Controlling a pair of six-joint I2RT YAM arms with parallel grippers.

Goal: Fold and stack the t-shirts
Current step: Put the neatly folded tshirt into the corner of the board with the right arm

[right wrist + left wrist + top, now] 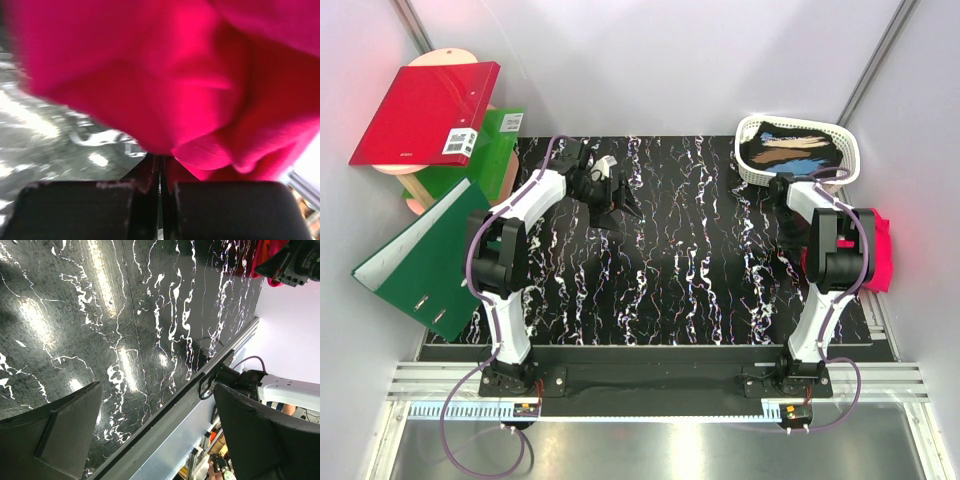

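Pinching the pink shirt (175, 75), the right fingers (75, 210) are closed on its cloth at the counter's (670, 270) right edge, probably to drag it inward for spreading. The left fingers (60, 435) hang wide apart, empty, upper left of centre.

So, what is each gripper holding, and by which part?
The right gripper pinches the soft magenta-pink cloth t-shirt by a fold at its edge; the left gripper is open, empty.

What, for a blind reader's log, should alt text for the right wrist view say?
The right gripper, shut, pinches a fold of magenta-pink t-shirt that fills most of the frame. Blurred black marbled table shows at left.
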